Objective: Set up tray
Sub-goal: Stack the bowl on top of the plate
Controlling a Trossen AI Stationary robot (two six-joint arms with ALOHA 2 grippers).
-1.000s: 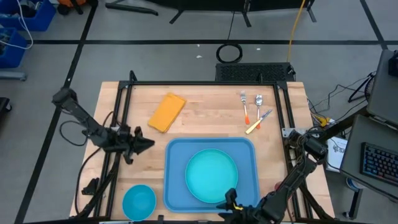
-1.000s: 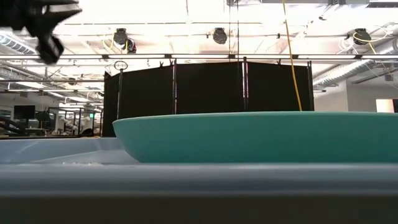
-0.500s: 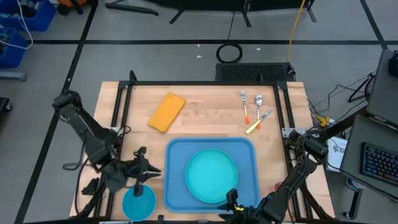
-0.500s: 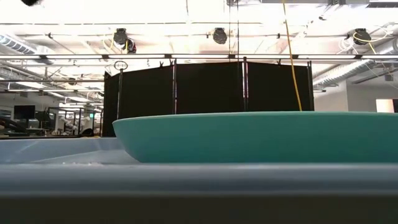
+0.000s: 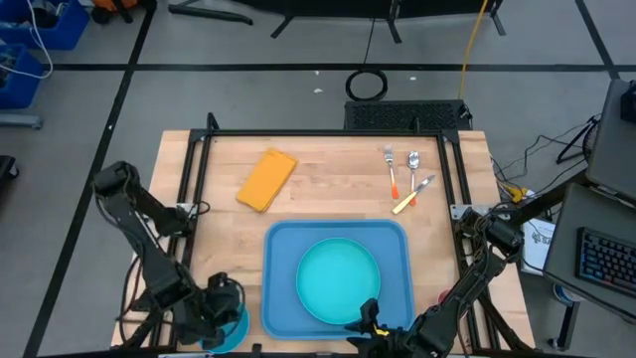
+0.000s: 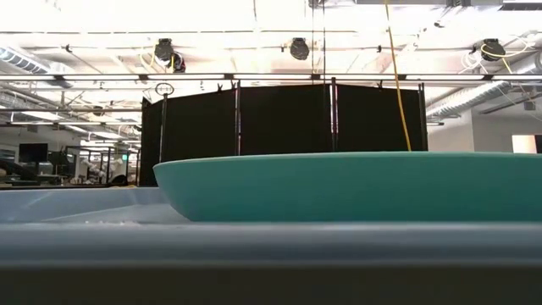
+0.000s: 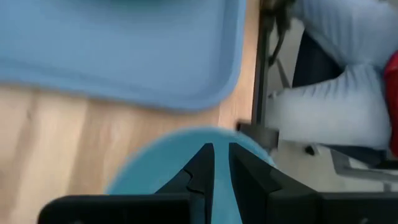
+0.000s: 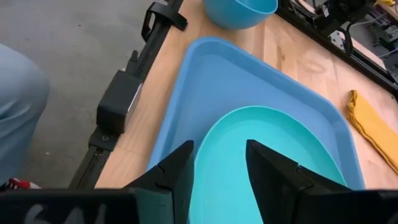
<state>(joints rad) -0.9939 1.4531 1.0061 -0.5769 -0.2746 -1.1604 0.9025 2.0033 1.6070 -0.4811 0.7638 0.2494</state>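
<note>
**A:** So where does the tray (image 5: 338, 278) sit?

**B:** Flat on the wooden bench (image 5: 328, 189), at its near edge, with the teal plate (image 5: 338, 281) lying inside it — the low view looks straight across the tray's rim at the plate's side.

**A:** And the left tool (image 5: 231, 320)?

**B:** Just beside the tray's near left corner, hanging directly over the small blue bowl (image 5: 235, 333). Its wrist view shows the two dark fingers (image 7: 199, 177) drawn narrow, only a thin slit between them, with the bowl's blue surface right beneath the tips. Nothing sits between the fingers. Whether the tips touch the bowl I cannot tell.

**A:** The right tool (image 5: 366, 320)?

**B:** At the tray's near edge, over the plate's near rim. Its fingers (image 8: 177, 171) stand apart with a clear gap — the plate shows through that gap, but they grip nothing.

**A:** What else is out there?

**B:** Well beyond the tray's far left corner lies a folded yellow cloth (image 5: 266, 179). Beyond the far right corner are a fork (image 5: 391, 169) with an orange handle, a spoon (image 5: 413, 164), and a knife (image 5: 412, 195) with a yellow handle, all close together and apart from the tray. Past the bench edge the left wrist view catches a person's light trouser leg (image 7: 336, 106).
</note>
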